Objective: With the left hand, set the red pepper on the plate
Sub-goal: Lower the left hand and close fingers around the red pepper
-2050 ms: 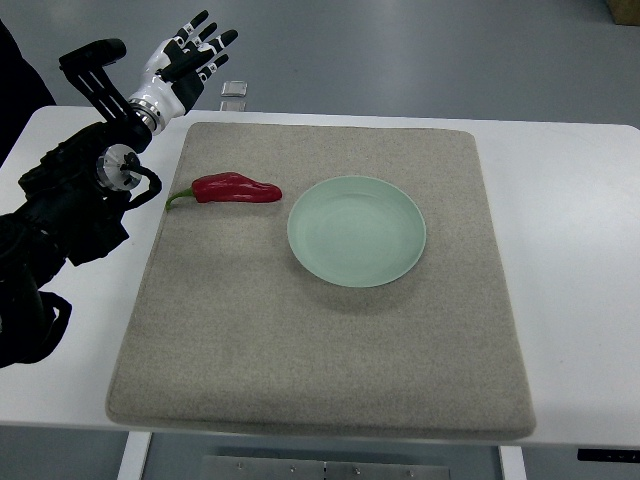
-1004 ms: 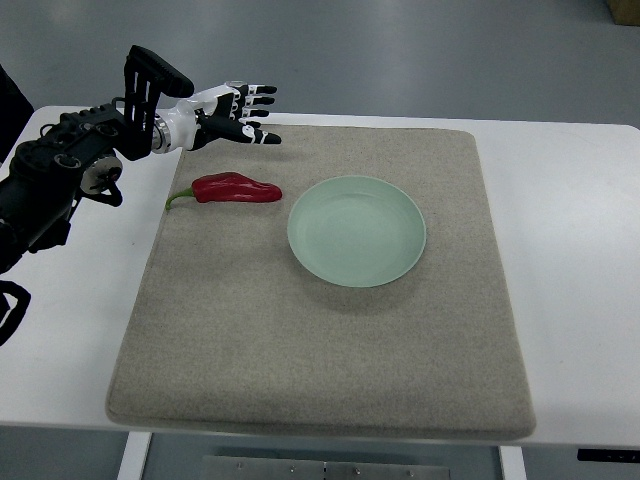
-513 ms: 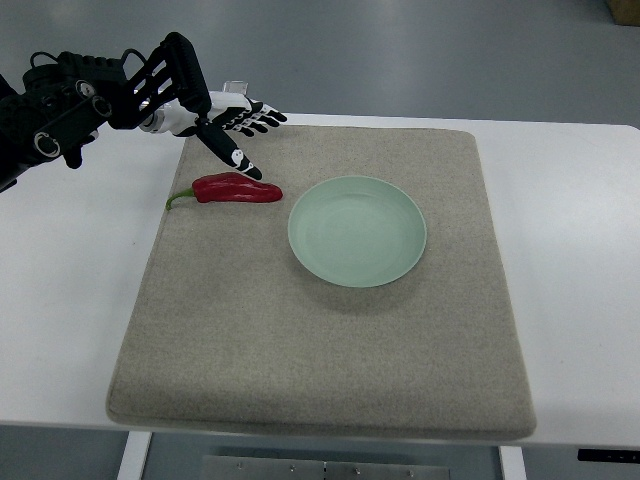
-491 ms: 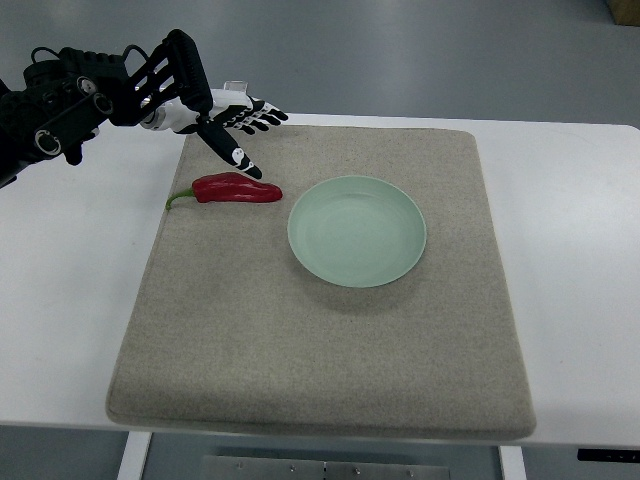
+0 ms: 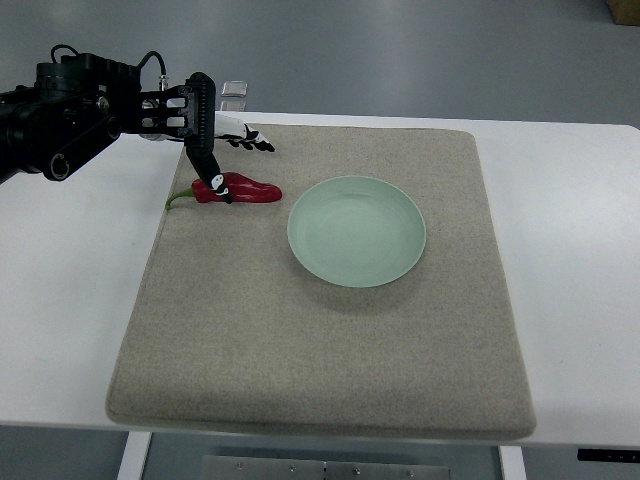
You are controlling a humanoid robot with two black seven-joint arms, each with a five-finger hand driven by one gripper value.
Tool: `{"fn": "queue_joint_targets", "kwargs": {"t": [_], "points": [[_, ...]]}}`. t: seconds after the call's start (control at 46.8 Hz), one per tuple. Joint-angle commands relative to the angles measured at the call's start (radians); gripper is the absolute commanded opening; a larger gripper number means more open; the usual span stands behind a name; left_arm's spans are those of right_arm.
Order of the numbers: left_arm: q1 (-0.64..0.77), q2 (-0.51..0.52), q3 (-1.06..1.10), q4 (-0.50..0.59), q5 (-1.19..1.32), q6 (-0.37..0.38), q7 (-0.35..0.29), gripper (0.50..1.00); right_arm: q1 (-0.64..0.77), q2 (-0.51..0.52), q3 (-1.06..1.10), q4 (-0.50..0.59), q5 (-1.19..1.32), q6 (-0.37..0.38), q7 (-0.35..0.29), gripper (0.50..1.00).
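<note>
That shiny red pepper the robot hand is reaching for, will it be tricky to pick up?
Probably a little. The red pepper looks glossy, so it may slip between the fingers. Its rounded, tapered body might roll on the mat if nudged. It seems small, likely light.

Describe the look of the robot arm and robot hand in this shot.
The left arm is a bulky black mechanical frame with exposed joints, round fittings and thin black cables looping off its top. The left robot hand has a white body with black finger segments and small white marks near the tips. No right arm shows.
</note>
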Motion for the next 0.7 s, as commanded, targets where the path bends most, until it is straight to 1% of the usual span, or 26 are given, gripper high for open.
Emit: {"fn": "queue_joint_targets", "kwargs": {"t": [0.0,0.128,0.342,0.683], "points": [[0.006,-0.002,0.007,0.000,0.003,0.040,0.000,0.979,-0.001,0.000,0.000,0.000,0.000,0.000,-0.001,0.932],[0.006,-0.005,0.051,-0.009,0.008,0.061,0.000,0.981,0.001,0.000,0.000,0.000,0.000,0.000,-0.001,0.932],[0.004,-0.005,0.054,-0.020,0.009,0.070,0.000,0.988,0.001,0.000,0.000,0.000,0.000,0.000,-0.001,0.932],[0.004,-0.005,0.085,-0.019,0.023,0.072,0.000,0.956,0.001,0.000,0.000,0.000,0.000,0.000,0.001,0.932]]}}
